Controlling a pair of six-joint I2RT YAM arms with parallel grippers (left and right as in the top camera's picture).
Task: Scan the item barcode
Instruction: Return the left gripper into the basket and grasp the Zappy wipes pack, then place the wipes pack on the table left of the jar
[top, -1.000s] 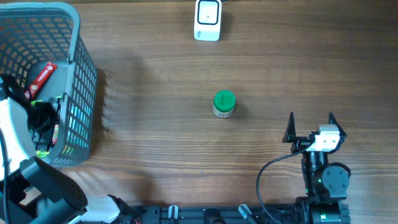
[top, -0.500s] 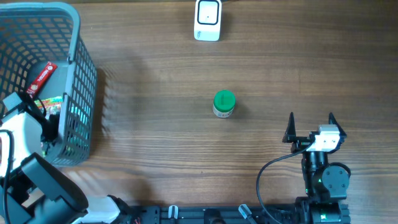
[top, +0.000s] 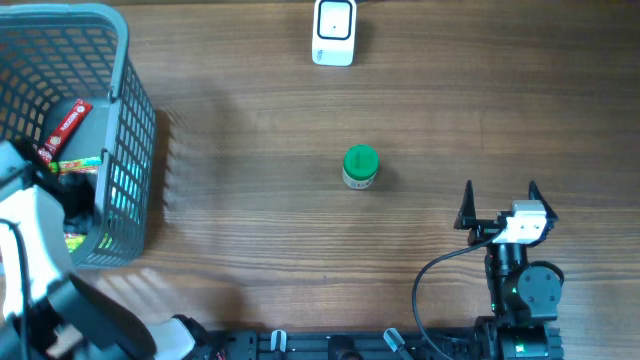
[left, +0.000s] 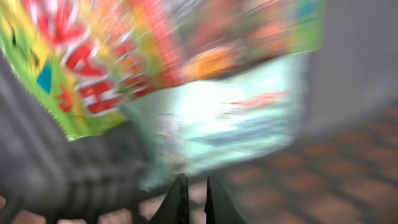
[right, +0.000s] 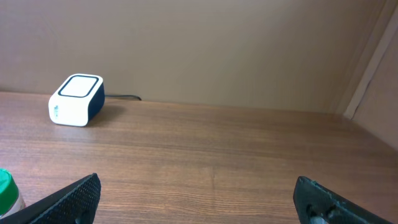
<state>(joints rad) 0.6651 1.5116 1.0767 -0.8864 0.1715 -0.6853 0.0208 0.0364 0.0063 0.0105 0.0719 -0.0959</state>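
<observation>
Overhead puts the left tool (left: 194, 196) inside the basket (top: 135, 130) at the worktop's left edge, closed narrow against a pale snack packet (left: 236, 118); a real pinch is unclear. The right tool (top: 500, 190) stands wide, empty. The scanner (top: 334, 32) waits at the far edge: lifting and scanning look left to do.

The overhead camera looks straight down on the whole desk (top: 260, 120), with the basket (top: 135, 130) at 9 o'clock and the scanner (top: 334, 32) at 12. The right wrist camera sits low at 5 o'clock facing 12, sharing that scanner and the green-capped jar (top: 360, 166) with it. The left wrist camera is pressed close to blurred packets (left: 186, 93) inside the basket.
</observation>
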